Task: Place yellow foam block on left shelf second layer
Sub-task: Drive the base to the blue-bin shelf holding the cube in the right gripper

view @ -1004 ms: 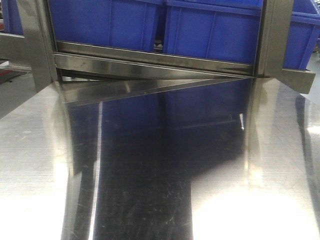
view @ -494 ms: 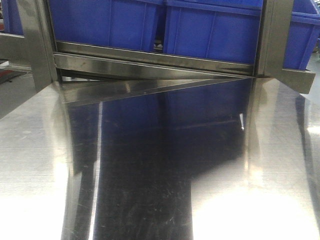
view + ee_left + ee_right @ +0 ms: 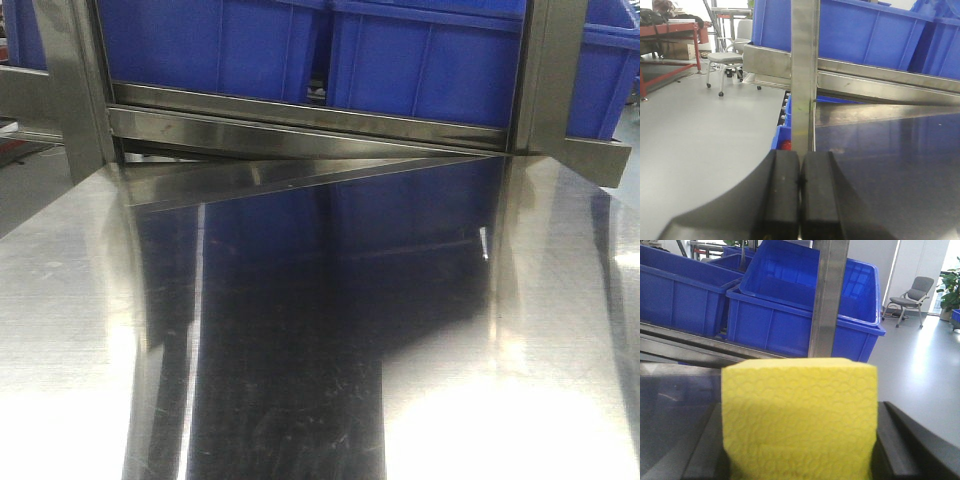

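Note:
The yellow foam block (image 3: 799, 415) fills the lower middle of the right wrist view, held between the two black fingers (image 3: 892, 445) of my right gripper (image 3: 799, 460), which is shut on it. It is held in front of a steel shelf upright (image 3: 829, 295). My left gripper (image 3: 800, 185) is shut and empty, its pads pressed together, in front of a steel upright (image 3: 804, 75) at the shelf's left edge. Neither gripper nor the block shows in the front view, which shows only the shiny steel shelf surface (image 3: 300, 350).
Large blue bins (image 3: 300, 45) stand on the steel layer (image 3: 300, 125) above the shelf surface; they also show in the left wrist view (image 3: 865, 30) and the right wrist view (image 3: 790, 305). Open floor with a wheeled chair (image 3: 725, 55) and a red table (image 3: 670, 35) lies left. A chair (image 3: 915, 295) stands at the far right.

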